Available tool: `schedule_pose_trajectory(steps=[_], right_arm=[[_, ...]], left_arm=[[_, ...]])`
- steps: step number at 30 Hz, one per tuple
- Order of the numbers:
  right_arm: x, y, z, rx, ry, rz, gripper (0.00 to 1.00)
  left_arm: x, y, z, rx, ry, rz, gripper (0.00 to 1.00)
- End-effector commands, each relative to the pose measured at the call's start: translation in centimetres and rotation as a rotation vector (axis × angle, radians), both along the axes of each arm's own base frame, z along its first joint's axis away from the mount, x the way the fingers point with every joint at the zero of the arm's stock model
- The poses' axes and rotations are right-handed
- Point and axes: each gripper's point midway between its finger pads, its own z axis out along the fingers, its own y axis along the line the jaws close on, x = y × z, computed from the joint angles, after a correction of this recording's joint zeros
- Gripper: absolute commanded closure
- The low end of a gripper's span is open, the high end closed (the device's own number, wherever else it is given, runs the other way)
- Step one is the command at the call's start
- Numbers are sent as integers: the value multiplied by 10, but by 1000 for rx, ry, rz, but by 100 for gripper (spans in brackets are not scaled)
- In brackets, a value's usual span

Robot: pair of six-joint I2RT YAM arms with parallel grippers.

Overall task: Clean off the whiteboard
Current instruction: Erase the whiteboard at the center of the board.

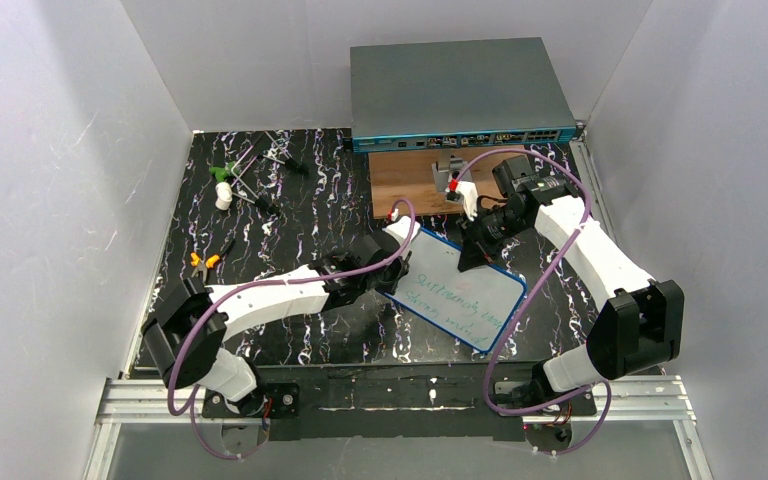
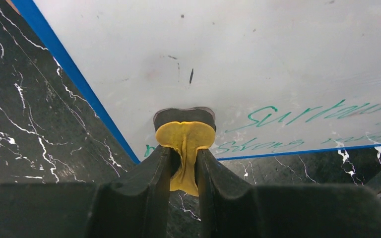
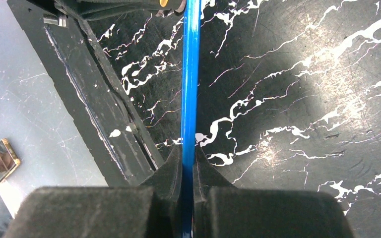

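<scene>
From above, the whiteboard (image 1: 465,295) is lying slantwise on the dark marbled worktop (image 1: 290,220), between the two arms and a little to the right of the middle. The right hand (image 1: 472,248) is reaching to its far edge and the left hand (image 1: 392,272) is meeting its left edge. I think the work is being shared this way: one hand is steadying the board so that it is not sliding, and the other is rubbing. In the left wrist view, the left hand (image 2: 183,166) is clamped on a yellow wiping pad (image 2: 185,141), which is bulging out between the fingers. The dark front of the pad is pressing on the white face of the whiteboard (image 2: 278,59), close to its near corner. The green writing (image 2: 302,111) is lying just to the right of the pad and is not yet wiped, so the erasing seems to be only at its beginning. In the right wrist view, the right hand (image 3: 187,168) is shut tightly on the blue rim (image 3: 190,74), which is running straight away from the fingers as a thin line. The board is showing only its edge here, with the worktop (image 3: 302,99) on both sides. To me it looks raised and tilted, perhaps to offer its face to the pad.
</scene>
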Motion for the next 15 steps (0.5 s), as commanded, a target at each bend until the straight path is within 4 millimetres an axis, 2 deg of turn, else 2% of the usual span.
schedule_pose_trajectory(steps=[1,4,8,11,15], right_arm=[[-22,11,9,64,35,95,99],[-22,12,9,63,38,95,99],[-22,11,8,62,41,94,99],[-22,11,9,62,36,95,99],[-23,10,8,62,35,93,99]], left_arm=[[-13,-19,11,-120,-24,-48,100],[-30,-17,-14,-74,5,-57,100],[-33,-16,-26,-45,9,-41,100],[-18,-7,-19,0,-33,9,100],[14,5,19,-80,-40,99,100]])
